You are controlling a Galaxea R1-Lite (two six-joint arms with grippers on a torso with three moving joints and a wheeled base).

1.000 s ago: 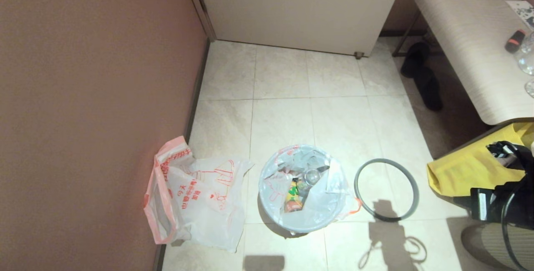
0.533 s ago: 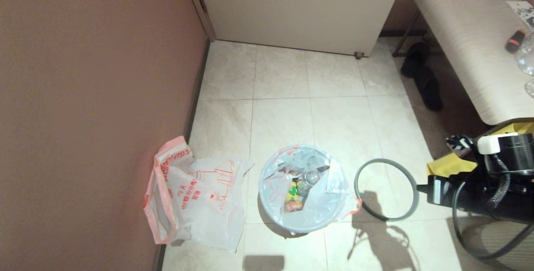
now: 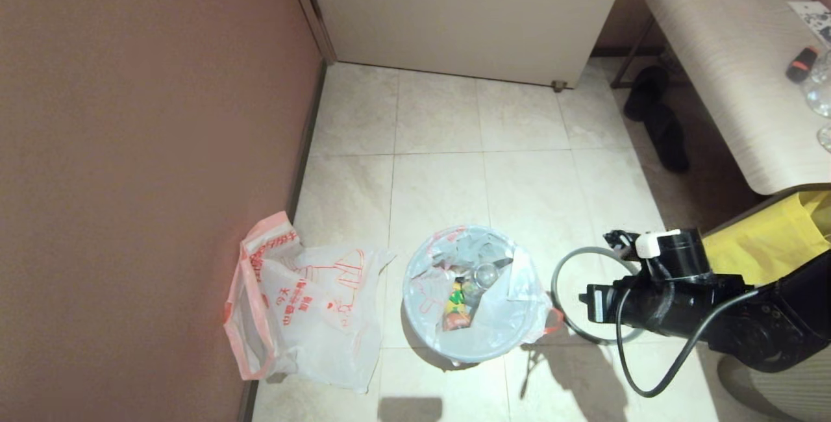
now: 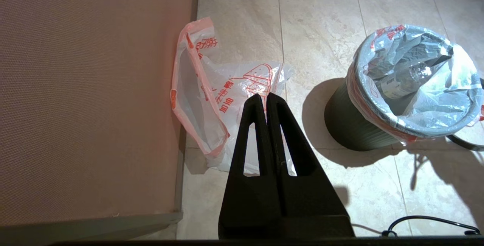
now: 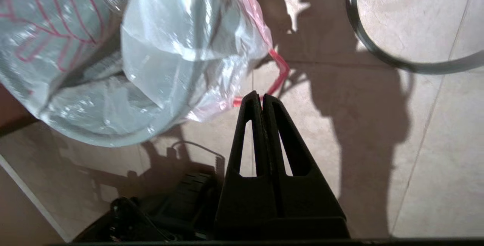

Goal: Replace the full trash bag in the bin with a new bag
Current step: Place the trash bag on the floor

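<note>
The new bag [image 3: 305, 305] lay left of the bin [image 4: 342, 123]; the full trash bag [image 3: 471, 292] sat inside it. Right of it, over the grey ring [image 3: 571, 276], the right gripper [image 5: 261, 98] was closed, empty.

looking like a lived-in room of a home or guest room: beige floor tiles [image 3: 441, 182] meeting a dusky pink wall [image 3: 143, 149], a pale door [image 3: 467, 13] standing open, dark slippers [image 3: 656, 117] lying under a wood-grain table [image 3: 733, 65], glassware [image 3: 819, 94] sitting on top.
</note>
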